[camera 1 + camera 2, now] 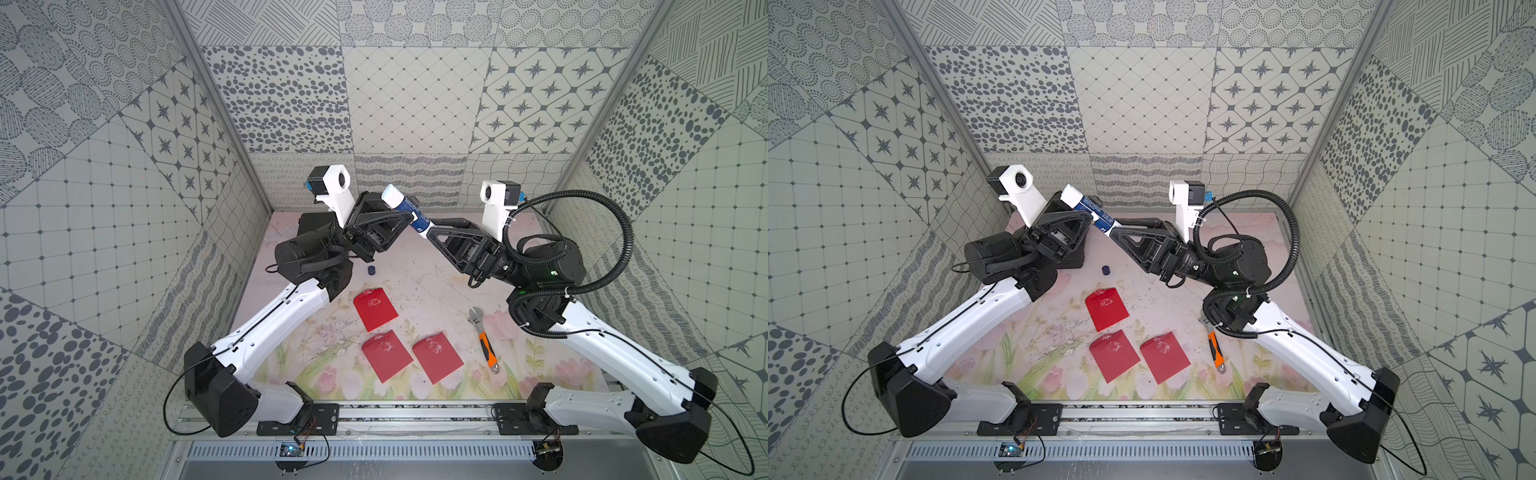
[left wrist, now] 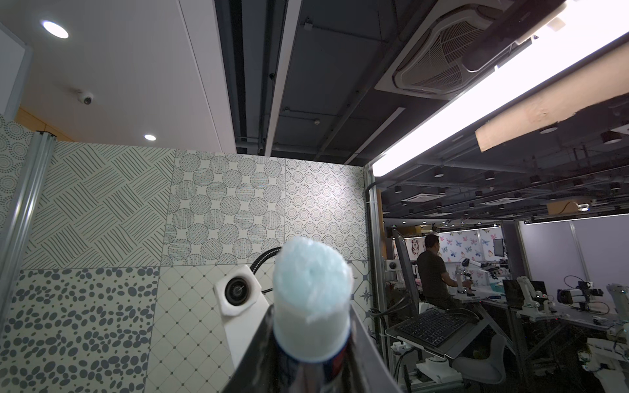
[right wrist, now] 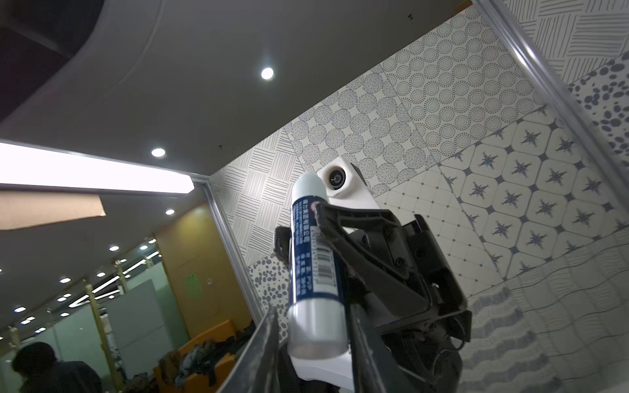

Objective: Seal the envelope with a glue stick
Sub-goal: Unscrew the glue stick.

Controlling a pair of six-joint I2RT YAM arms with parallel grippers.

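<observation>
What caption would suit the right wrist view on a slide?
The glue stick, gripped at its label by the left pincer, white base within the right pincer.

My left end effector is black; the small cylindrical glue stick white-ended, dark-blue-labelled; flat paper envelopes red; desk pink-flowered.

Patterned grey tile walls enclose floral tabletop.
</observation>
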